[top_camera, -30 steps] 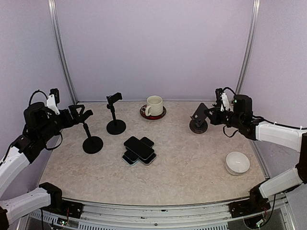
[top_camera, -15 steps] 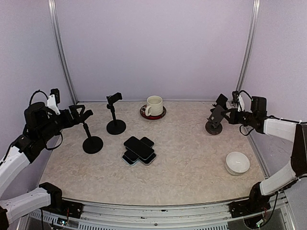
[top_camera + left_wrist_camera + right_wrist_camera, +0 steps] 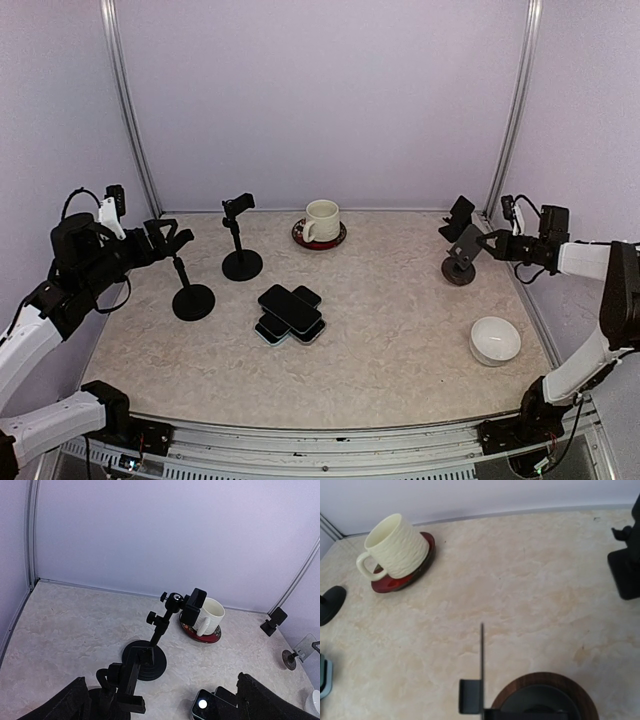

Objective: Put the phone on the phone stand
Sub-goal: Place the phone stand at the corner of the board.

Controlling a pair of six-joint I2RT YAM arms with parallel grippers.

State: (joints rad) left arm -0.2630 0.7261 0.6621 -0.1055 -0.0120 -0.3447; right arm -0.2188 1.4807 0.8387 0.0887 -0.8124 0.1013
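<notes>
Left gripper (image 3: 173,238): jaws wide apart, gripping nothing, by left stand (image 3: 193,297).
Right gripper (image 3: 488,247): clamped on right stand (image 3: 462,263).
Phones (image 3: 290,312): piled mid-table.

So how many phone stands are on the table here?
4. Front-left stand, taller stand left of the mug, right-side stand at the right gripper, small stand in the back right corner. None seems hidden.
</notes>
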